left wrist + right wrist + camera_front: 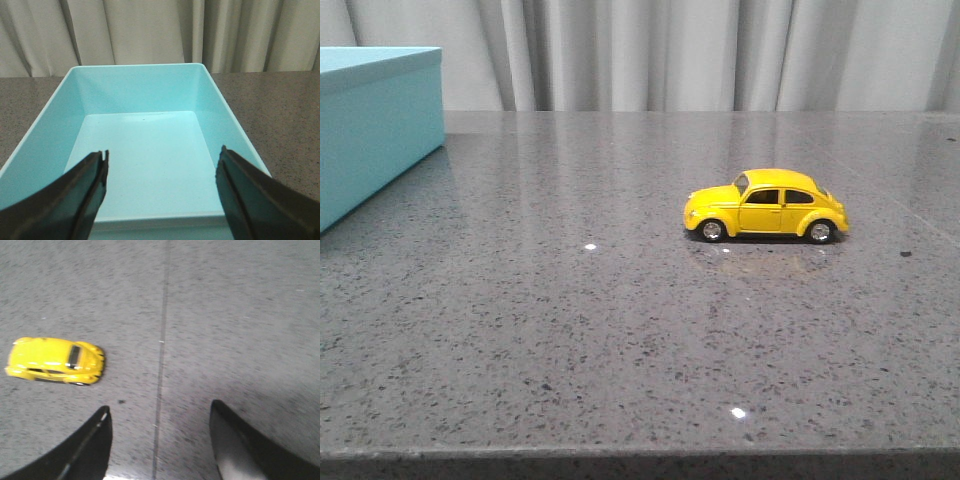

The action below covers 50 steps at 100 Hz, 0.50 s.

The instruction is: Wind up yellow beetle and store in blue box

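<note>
Looking like nothing's started: glossy yellow toy beetle sits untouched on the grey speckled counter, well apart from the empty turquoise box. Both jaws wide, empty. Right gripper needs to grab it.

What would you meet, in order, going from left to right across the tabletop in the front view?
The blue box at the far left edge → a stretch of bare grey table → the yellow beetle, right of centre.

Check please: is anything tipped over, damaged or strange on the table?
Nothing stands out. The yellow beetle stands upright on its wheels, and the blue box is open and empty. Both grippers are open, holding nothing.
</note>
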### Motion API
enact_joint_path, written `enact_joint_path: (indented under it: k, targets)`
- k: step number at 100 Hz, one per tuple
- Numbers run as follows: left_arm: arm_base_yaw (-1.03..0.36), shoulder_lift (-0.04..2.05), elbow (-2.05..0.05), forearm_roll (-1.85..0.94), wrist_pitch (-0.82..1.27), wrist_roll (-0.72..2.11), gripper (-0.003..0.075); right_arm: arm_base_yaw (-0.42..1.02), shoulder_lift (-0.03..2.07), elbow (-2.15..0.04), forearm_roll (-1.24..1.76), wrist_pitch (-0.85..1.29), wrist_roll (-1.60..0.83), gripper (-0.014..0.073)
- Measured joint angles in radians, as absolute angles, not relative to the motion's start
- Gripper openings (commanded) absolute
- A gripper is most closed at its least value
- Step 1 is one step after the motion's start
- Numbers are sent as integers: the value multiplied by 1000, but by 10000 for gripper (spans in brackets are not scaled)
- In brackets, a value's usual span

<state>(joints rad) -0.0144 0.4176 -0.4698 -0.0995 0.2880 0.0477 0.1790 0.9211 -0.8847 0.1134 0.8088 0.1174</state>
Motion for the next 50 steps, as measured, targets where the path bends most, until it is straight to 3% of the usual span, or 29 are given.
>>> enact_joint_path:
  k: [50]
  targets:
    - [-14,419,-489,-99,271,48,458,415,1430,-1303,144,1004,299,524]
